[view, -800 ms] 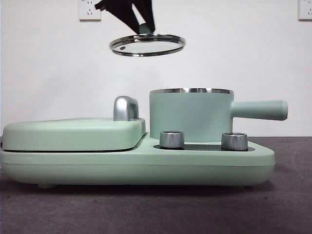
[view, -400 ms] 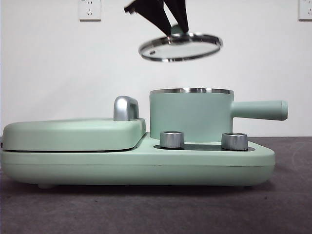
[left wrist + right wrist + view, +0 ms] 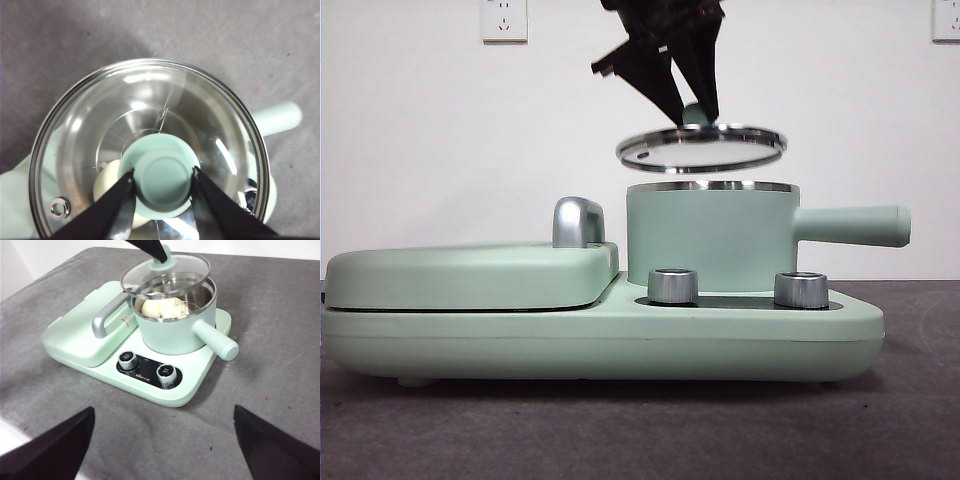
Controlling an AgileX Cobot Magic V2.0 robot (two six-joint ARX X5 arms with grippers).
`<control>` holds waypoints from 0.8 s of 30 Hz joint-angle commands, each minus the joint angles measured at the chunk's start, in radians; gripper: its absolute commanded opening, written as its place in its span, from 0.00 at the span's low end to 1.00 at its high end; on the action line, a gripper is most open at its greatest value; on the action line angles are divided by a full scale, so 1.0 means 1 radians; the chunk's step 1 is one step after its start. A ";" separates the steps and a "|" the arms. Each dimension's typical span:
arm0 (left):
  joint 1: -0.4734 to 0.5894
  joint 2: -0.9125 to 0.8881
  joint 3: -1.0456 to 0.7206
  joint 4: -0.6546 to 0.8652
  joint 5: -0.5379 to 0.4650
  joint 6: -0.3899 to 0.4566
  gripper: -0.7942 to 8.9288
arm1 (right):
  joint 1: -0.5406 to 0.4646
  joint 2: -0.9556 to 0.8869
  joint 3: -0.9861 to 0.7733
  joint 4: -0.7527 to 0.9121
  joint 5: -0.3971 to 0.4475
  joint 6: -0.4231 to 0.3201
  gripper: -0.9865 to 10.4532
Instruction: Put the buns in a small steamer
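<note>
left end effector (image 3: 692, 112) hangs above the small steamer (image 3: 712, 240) and its two black jaws are closed tight on the green knob (image 3: 162, 180) of the glass lid (image 3: 150, 145). in the front view the lid (image 3: 701, 148) is in the air just over the steel rim of the pot, close to it but not touching, and almost level. the buns (image 3: 163, 307) lie inside the small steamer, pale and round, side by side at the bottom; through the glass in the left wrist view one cream bun (image 3: 107, 182) shows beside the knob. the long handle (image 3: 850, 226) of the pot points sideways, away from the griddle cover (image 3: 470, 275) with its chrome handle (image 3: 578, 222). the pot stands on the mint-green cooker base (image 3: 600, 345), behind two steel dials (image 3: 673, 286). the base stands on the grey table (image 3: 280, 405). right end effector (image 3: 162, 450) waits well apart from the cooker, high over the table, with its jaws spread wide and nothing between them.
</note>
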State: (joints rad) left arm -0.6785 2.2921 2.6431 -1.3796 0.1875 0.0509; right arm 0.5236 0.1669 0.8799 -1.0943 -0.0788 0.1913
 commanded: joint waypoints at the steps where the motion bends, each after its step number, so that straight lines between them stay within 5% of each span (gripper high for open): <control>1: -0.015 0.034 0.032 0.018 0.008 -0.010 0.17 | 0.006 0.000 0.006 0.009 0.001 0.011 0.47; 24: -0.031 0.062 0.032 0.039 0.007 0.017 0.14 | 0.006 0.000 0.006 0.009 0.001 0.014 0.47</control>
State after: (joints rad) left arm -0.6983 2.3314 2.6423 -1.3579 0.1875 0.0589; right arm 0.5236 0.1669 0.8799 -1.0943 -0.0788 0.1917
